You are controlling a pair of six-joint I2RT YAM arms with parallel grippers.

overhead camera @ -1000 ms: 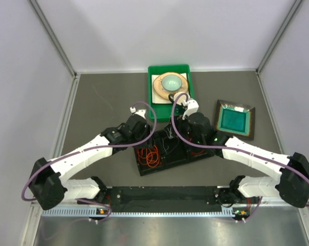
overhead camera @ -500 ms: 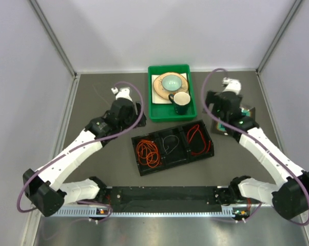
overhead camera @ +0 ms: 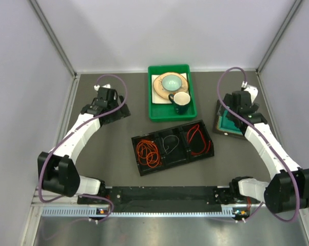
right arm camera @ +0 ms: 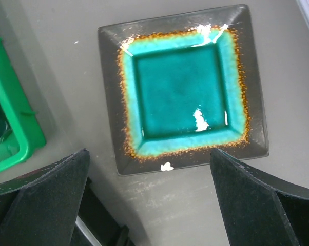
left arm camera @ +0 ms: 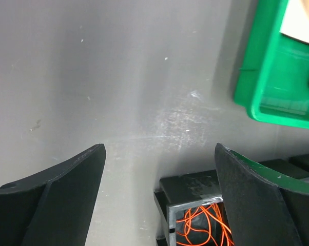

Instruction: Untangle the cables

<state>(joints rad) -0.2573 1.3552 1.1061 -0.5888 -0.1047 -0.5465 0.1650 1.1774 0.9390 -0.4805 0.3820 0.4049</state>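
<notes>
Swung both arms out and well away from the black three-compartment plastic tray (overhead camera: 172, 160) within the last second. Left the thin orange cable (overhead camera: 148, 152) coiled in the left compartment, the pale grey cable (overhead camera: 169, 144) in the middle one and the red cable (overhead camera: 195, 138) in the right one, each apart from the others. Judged the untangling done, or nearly so. Held the left gripper (left arm camera: 159, 154) wide open and empty over the bare grey table (left arm camera: 93, 77) near the green plastic bin (left arm camera: 267, 87). Held the right gripper (right arm camera: 149, 154) equally wide and empty above the square teal-glazed plate (right arm camera: 182, 87). Caught only orange loops at the tray's corner from the left wrist; found grey and red only from above. Saw the plate whole from the right wrist, but partly hidden under the arm from above.
</notes>
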